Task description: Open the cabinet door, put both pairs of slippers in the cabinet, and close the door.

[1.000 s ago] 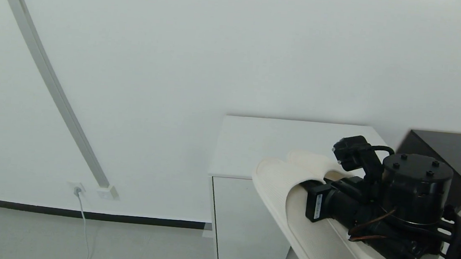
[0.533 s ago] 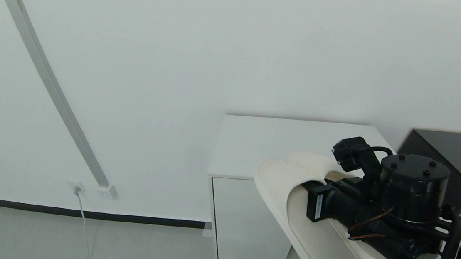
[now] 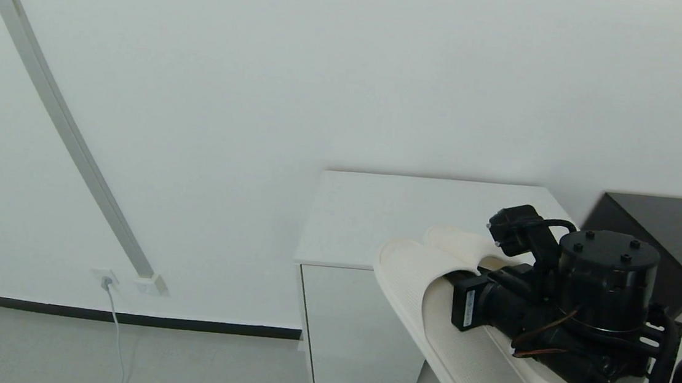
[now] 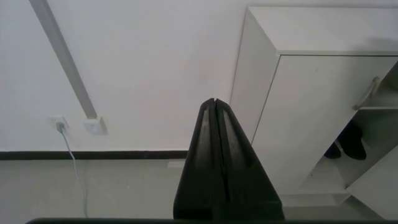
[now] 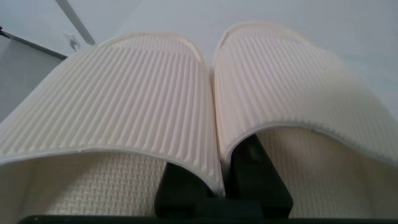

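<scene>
The slippers (image 3: 408, 279) sit side by side (touching) in front of the cabinet (image 3: 369, 219).

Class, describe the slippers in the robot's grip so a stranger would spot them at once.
Find the white cabinet against the wall. Before its front top edge, the right tool holds a pair of slippers side by side. Their ribbed cream straps set them apart from the smooth white cabinet.
</scene>
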You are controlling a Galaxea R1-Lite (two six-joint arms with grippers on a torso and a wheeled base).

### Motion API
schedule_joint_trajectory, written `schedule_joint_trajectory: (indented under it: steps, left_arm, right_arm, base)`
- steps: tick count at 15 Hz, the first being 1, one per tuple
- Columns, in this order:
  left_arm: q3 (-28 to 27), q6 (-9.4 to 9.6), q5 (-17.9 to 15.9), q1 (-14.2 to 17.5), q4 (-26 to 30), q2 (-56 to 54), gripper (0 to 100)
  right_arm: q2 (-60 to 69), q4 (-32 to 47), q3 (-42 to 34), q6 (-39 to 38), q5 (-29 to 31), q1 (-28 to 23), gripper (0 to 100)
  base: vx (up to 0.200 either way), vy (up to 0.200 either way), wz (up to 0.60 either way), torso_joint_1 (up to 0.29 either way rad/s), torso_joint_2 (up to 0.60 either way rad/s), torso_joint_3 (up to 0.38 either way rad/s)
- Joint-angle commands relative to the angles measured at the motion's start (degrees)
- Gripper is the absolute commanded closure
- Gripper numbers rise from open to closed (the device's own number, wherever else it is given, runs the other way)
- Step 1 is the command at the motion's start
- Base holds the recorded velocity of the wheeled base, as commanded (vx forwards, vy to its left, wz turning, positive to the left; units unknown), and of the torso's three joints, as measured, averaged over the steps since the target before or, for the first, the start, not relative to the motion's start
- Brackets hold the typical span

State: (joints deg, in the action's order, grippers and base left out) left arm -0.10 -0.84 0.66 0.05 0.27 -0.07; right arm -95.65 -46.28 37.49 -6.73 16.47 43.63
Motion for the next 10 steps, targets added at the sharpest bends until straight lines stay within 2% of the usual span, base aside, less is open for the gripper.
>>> schedule_joint_trajectory:
  steps: [1,10]
  left_arm:
    - [0.01,-0.04,0.04,-0.05,0.0,0.07,100]
    - [0.01,-0.04,-0.04,-0.05,0.0,0.07,100]
  right_arm:
    - [-0.15,-0.04,-0.04,-0.04,0.05,0.23,100]
    - [-0.15,-0.04,-1.1,0.05,0.05,0.67,100]
  base:
    - [0.0,-0.2,0.0,0.007,0.0,0.002]
    - [0.0,-0.2,0.0,0.002,0.0,0.002]
